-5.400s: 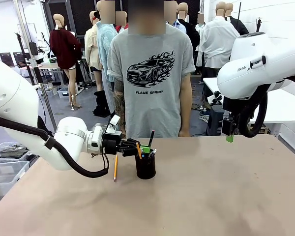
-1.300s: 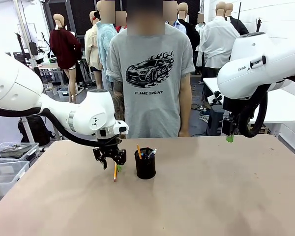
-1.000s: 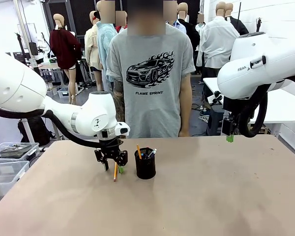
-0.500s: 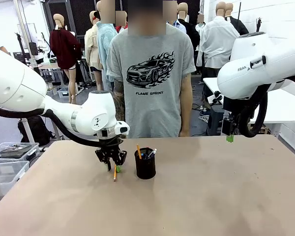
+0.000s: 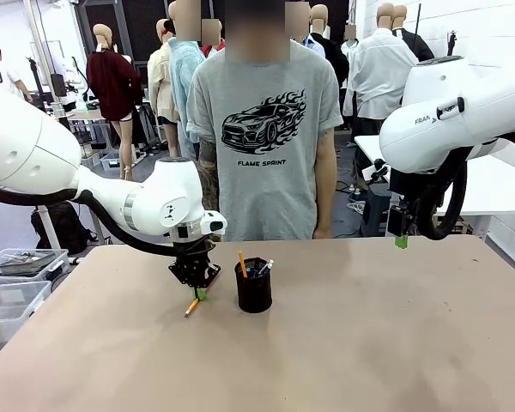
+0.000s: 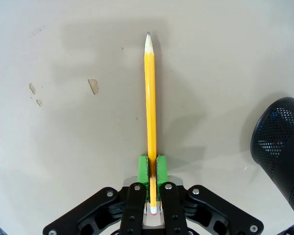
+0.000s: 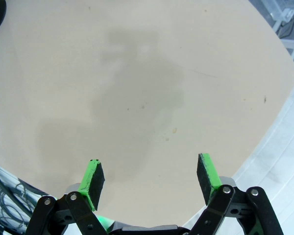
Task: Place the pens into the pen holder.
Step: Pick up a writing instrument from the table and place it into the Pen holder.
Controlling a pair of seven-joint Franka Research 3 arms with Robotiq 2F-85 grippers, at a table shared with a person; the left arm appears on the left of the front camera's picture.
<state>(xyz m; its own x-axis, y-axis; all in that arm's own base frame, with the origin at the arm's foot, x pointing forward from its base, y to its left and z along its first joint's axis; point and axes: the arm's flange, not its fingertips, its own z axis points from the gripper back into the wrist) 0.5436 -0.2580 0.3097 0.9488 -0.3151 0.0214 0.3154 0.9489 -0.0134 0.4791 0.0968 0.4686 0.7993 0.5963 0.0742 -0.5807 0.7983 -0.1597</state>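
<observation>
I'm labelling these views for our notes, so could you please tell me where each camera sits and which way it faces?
Front view: between the arms, facing across the table at the person; both white arms show.
Left wrist view: on the left arm, looking down its gripper, shut on the pencil.
Right wrist view: on the right arm, looking down past its open gripper at bare table.
Shared: front and left wrist views both show the pencil and the pen holder.

We see our right tool above the bare tan worktop, its two green pads spread wide with nothing between them, the worktop's edge curving at the right.
</observation>
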